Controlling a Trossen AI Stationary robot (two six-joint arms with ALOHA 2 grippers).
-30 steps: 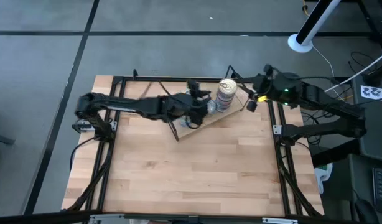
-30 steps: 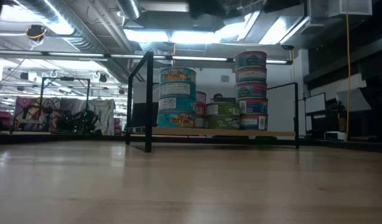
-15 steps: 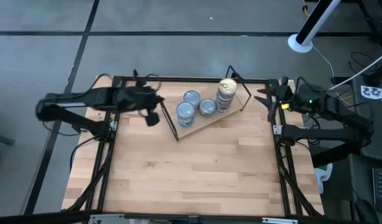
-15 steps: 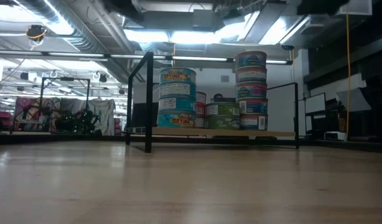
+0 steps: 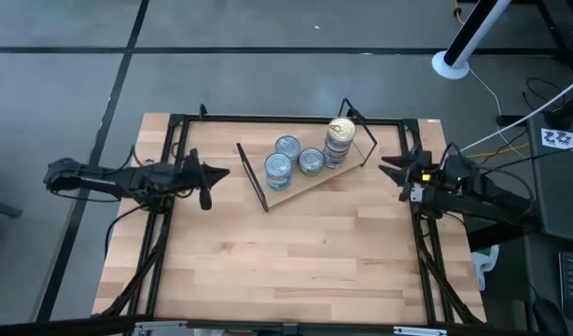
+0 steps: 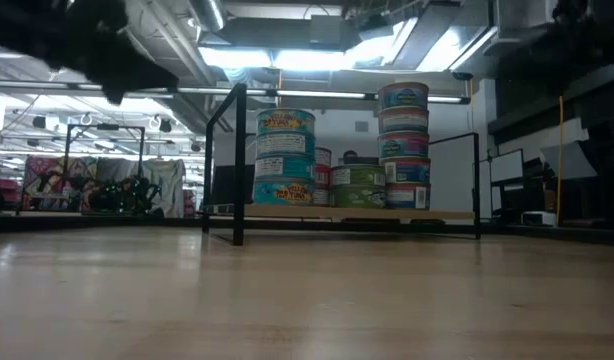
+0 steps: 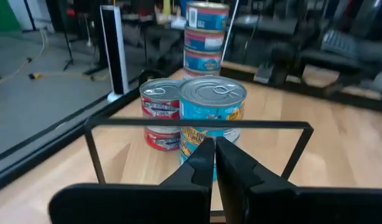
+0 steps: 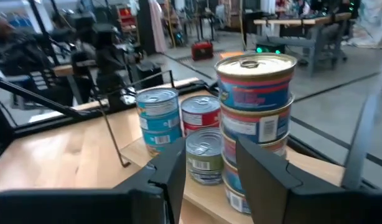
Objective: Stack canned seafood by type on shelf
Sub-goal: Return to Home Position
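The shelf (image 5: 300, 189), a light plank on black wire legs, stands slantwise at the table's far middle and carries the canned seafood. In the low view a blue-labelled stack of three (image 6: 285, 158) stands left, a taller stack (image 6: 404, 145) right, and a stack of green tins (image 6: 359, 186) and a stack of red tins (image 6: 322, 176) sit between them. My left gripper (image 5: 221, 172) hovers shut, left of the shelf, pointing at it (image 7: 213, 155). My right gripper (image 5: 387, 168) hovers open to the right of the shelf, facing the tall stack (image 8: 256, 81); its fingers (image 8: 206, 162) hold nothing.
A black frame (image 5: 268, 119) rims the tabletop, with rails running down both sides. Bare wooden tabletop (image 5: 286, 252) stretches from the shelf to the near edge. A white lamp base (image 5: 452, 63) stands on the floor beyond the far right corner.
My left gripper has drawn back from the tins on the shelf toward the table's left edge. My right gripper has pulled away from the shelf's right end toward the right edge and a little toward the near edge. The tins have stayed in place.
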